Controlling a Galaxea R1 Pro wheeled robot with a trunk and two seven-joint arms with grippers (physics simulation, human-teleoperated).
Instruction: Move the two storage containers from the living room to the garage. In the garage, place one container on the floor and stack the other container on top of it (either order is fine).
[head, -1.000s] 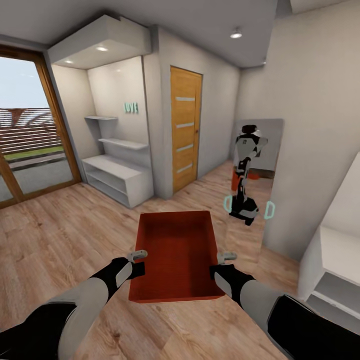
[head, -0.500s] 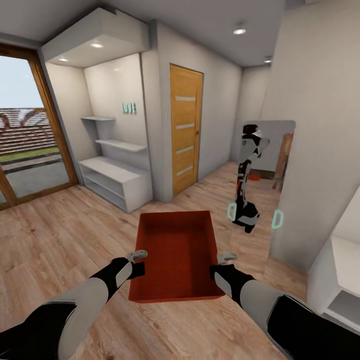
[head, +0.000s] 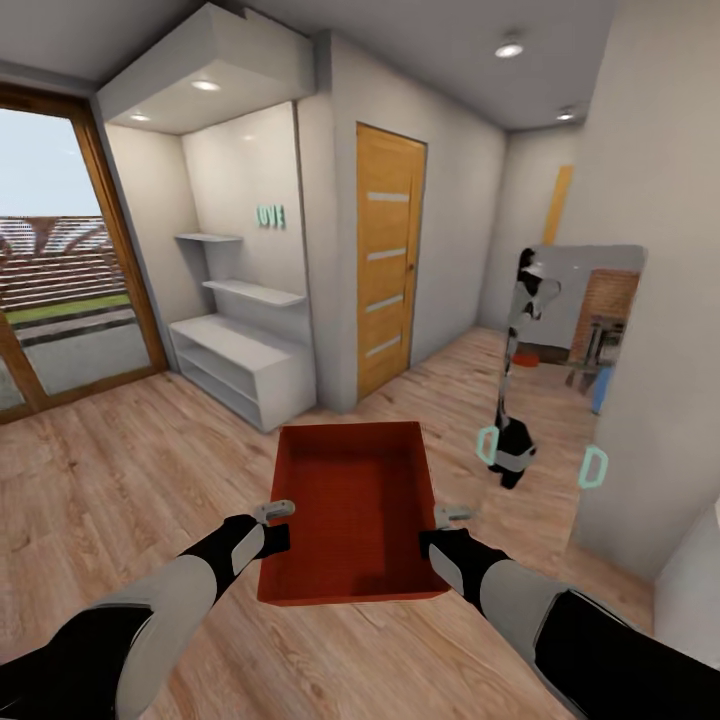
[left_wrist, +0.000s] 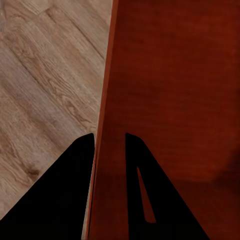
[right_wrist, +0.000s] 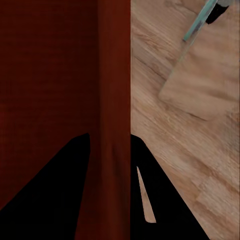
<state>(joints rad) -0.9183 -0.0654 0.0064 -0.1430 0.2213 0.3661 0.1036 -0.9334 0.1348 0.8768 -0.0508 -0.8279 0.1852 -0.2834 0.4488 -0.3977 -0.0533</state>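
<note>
One orange-red storage container (head: 350, 505) hangs in front of me above a light wood plank floor, carried between both arms. My left gripper (head: 276, 516) is shut on its left wall (left_wrist: 107, 125), one dark finger on each side of the wall. On the opposite side, my right gripper (head: 446, 520) is shut on the right wall (right_wrist: 114, 100) in the same way. The container is open-topped and holds nothing. The garage is out of view.
A wooden slatted door (head: 388, 260) stands ahead, with white shelving (head: 240, 350) in an alcove to its left and a glass patio door (head: 60, 290) at far left. A wall mirror (head: 565, 370) at right reflects the robot. A corridor opens ahead right.
The whole view has shifted: the door and shelves slid right and look nearer, and the mirror moved right and now reflects brick. The container and both grippers keep the same hold.
</note>
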